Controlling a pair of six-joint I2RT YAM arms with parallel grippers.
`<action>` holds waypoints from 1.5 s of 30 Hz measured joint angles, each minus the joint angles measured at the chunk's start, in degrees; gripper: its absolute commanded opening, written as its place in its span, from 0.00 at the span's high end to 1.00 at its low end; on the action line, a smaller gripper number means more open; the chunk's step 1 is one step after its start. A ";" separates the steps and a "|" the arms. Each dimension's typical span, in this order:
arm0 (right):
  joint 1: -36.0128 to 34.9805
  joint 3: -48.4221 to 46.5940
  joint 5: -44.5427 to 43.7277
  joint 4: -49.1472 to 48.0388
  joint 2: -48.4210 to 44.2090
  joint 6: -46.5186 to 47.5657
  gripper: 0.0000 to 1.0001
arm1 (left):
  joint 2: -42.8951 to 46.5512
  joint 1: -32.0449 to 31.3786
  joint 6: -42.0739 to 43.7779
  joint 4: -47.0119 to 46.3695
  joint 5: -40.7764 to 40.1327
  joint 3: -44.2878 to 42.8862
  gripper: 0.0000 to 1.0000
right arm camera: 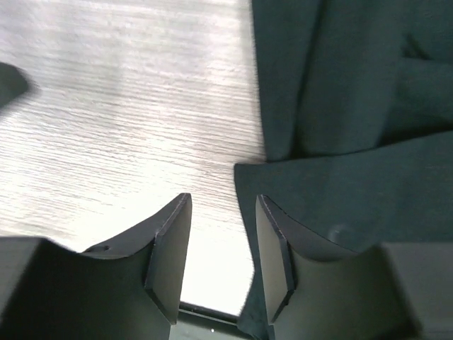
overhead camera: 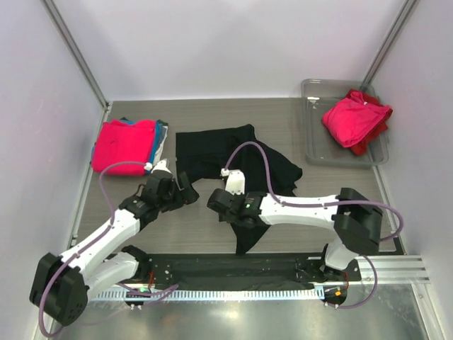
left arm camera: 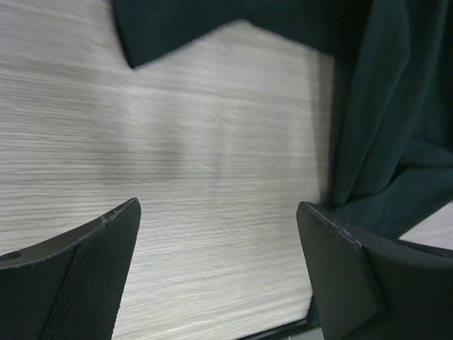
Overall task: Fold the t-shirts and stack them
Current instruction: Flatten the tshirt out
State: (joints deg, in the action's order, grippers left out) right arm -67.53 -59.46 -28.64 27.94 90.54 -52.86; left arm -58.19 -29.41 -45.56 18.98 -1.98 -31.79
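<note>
A large black t-shirt (overhead camera: pixel 237 152) lies crumpled in the middle of the table, with one strip trailing toward the near edge. My left gripper (overhead camera: pixel 188 193) is wide open and empty over bare table just left of the shirt; in the left wrist view (left arm camera: pixel 218 205) the black cloth (left arm camera: pixel 382 127) lies by the right finger. My right gripper (overhead camera: pixel 216 202) is open with a narrow gap, low at the shirt's left edge; in the right wrist view (right arm camera: pixel 224 197) the cloth edge (right arm camera: pixel 340 191) lies under the right finger. A folded pink shirt (overhead camera: pixel 124 145) tops a stack with teal-blue beneath.
A clear grey plastic tray (overhead camera: pixel 318 142) stands at the back right and holds a crumpled pink shirt (overhead camera: pixel 354 117) over a red one (overhead camera: pixel 368 145). A black mat (overhead camera: pixel 212 273) runs along the near edge. Walls close the left, back and right sides.
</note>
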 measured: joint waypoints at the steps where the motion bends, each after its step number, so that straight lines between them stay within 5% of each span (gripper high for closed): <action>1: -0.28 -0.83 -0.04 0.26 1.60 0.00 0.52 | 1.84 0.59 0.02 -0.02 -0.55 0.85 0.07; 10: -0.61 -5.33 -0.63 2.54 11.56 0.20 0.53 | 16.15 1.05 -0.48 -0.02 -11.02 3.72 0.03; 19: -0.61 -8.13 -1.75 5.07 16.17 -0.35 0.59 | 19.80 1.05 -0.22 0.17 -15.10 7.04 0.03; 22: -0.61 -8.11 -1.92 5.20 16.22 -1.16 0.66 | 19.34 1.05 -0.09 0.11 -15.13 7.04 0.03; 23: -0.61 -8.04 -1.97 5.22 16.22 -1.31 0.81 | 18.91 1.05 0.00 0.11 -15.10 7.04 0.03; 26: -0.61 -7.67 -2.62 5.27 16.17 -1.46 0.96 | 17.03 1.05 0.31 0.00 -14.95 7.04 0.03; 31: -0.52 -4.24 -3.93 5.27 13.16 -2.21 0.99 | 15.74 1.05 1.03 -0.07 -14.88 7.04 0.03; 35: 1.01 1.03 -4.83 6.71 3.96 -2.34 0.99 | 15.26 1.05 1.14 -0.33 -14.58 7.04 0.04; 45: 13.20 11.13 -13.31 10.54 -45.57 -3.58 0.99 | 12.41 1.05 2.64 -2.86 -13.31 7.08 0.04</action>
State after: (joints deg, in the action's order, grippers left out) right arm -54.33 -48.34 -41.95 38.48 44.97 -56.45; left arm -45.78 -28.36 -42.92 16.12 -15.29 -24.71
